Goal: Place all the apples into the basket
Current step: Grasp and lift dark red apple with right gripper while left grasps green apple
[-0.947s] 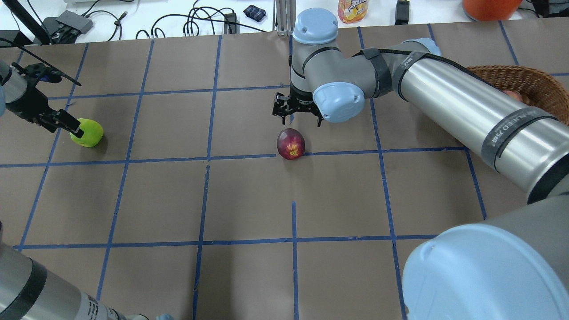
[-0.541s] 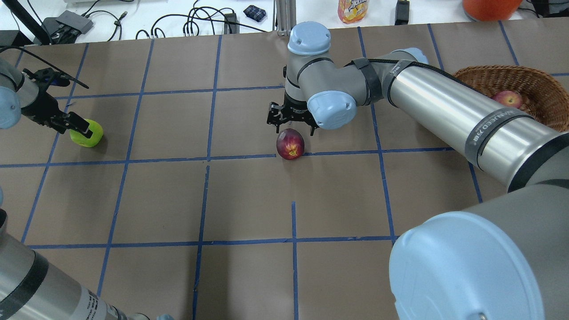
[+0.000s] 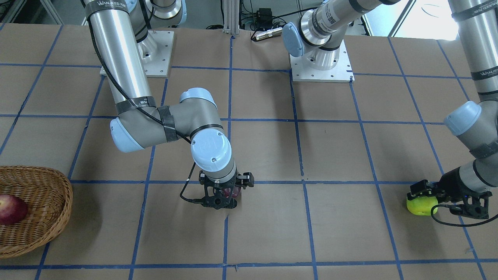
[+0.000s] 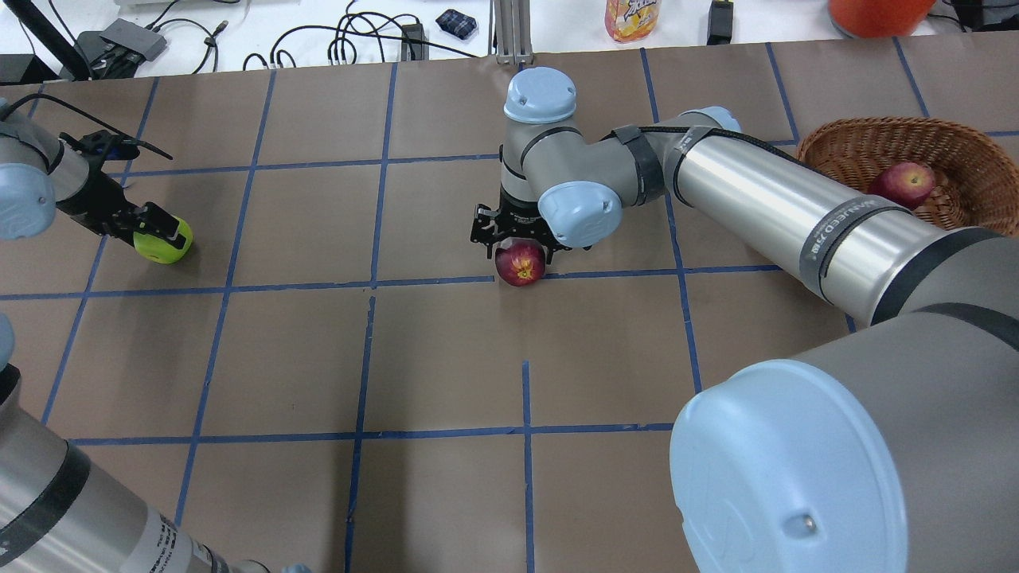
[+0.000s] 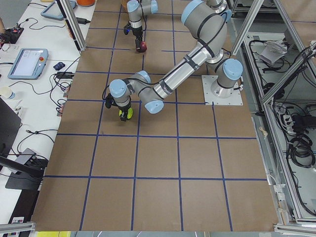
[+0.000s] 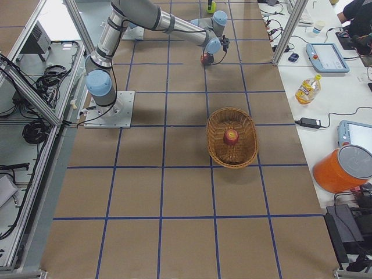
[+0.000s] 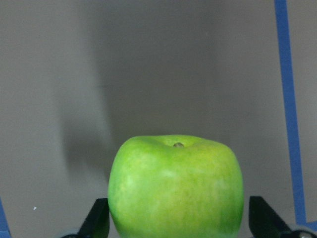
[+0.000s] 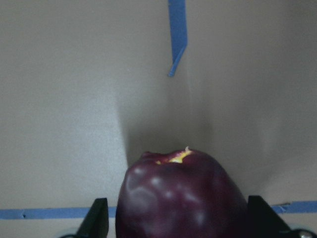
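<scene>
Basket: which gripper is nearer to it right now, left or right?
Right. The right gripper straddles the maroon apple mid-table, partway across from the basket. The left gripper is around the green apple at the table's opposite end.

Bright, even light; soft shadows

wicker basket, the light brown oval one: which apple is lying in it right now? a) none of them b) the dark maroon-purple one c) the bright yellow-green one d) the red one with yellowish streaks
d: the red apple with yellowish streaks lies inside the light brown oval wicker basket, while the dark maroon-purple apple and the bright yellow-green apple are both out on the brown table.
</scene>
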You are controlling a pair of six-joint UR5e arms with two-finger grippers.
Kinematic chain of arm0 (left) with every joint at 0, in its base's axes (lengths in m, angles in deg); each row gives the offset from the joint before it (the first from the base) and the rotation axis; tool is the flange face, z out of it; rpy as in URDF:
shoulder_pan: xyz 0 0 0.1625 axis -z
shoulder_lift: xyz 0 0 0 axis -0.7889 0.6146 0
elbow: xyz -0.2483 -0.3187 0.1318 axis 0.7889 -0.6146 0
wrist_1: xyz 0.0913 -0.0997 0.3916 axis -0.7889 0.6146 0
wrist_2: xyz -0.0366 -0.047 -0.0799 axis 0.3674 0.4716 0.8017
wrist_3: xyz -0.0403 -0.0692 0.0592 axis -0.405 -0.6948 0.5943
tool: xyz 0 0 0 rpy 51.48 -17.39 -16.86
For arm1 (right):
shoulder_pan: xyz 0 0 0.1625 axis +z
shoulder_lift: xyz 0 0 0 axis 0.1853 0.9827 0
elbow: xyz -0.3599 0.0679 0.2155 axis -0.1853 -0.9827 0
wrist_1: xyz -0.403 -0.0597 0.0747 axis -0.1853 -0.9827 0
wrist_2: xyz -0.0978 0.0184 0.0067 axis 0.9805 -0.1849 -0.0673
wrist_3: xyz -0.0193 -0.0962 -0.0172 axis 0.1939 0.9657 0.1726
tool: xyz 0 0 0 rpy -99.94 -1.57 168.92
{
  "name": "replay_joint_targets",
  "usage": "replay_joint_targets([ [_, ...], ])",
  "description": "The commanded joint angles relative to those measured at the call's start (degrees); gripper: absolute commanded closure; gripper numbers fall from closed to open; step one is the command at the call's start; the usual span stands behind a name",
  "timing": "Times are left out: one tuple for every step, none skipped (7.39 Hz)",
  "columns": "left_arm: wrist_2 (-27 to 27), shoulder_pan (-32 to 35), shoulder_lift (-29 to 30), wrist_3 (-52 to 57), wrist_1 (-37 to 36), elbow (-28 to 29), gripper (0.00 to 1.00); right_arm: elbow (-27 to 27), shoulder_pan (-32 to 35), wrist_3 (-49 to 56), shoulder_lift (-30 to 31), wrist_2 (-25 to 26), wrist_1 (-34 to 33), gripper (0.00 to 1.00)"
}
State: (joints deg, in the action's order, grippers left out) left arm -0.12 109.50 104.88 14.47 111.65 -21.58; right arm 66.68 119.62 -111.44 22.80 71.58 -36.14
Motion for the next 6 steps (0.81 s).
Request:
replay_joint_targets([
  [0.0,2.1,-3.0,-1.9,0.6,0.1,0.77,-0.2,0.4,0.0,-0.3,0.5,-0.3,0.58],
  [-0.1,2.9,-5.8,-1.9,4.7,0.6,1.0,-0.6,0.4,-0.2,0.2,0.8,-0.2,1.0],
  [0.2,3.8,-8.6,-3.1,7.5,0.5,1.0,-0.4,-0.8,-0.1,2.9,1.0,0.8,1.0],
  [0.3,6.8,-10.9,-7.5,9.3,0.3,1.0,-0.7,-3.2,0.3,7.1,1.7,5.1,1.0],
  [1.1,11.1,-12.2,-10.7,12.0,-0.7,1.0,-1.5,-8.9,3.9,11.1,4.3,11.7,1.0],
  [5.4,15.0,-13.3,-18.3,12.9,-0.8,1.0,-1.6,-16.0,13.2,14.6,6.2,17.6,1.0],
])
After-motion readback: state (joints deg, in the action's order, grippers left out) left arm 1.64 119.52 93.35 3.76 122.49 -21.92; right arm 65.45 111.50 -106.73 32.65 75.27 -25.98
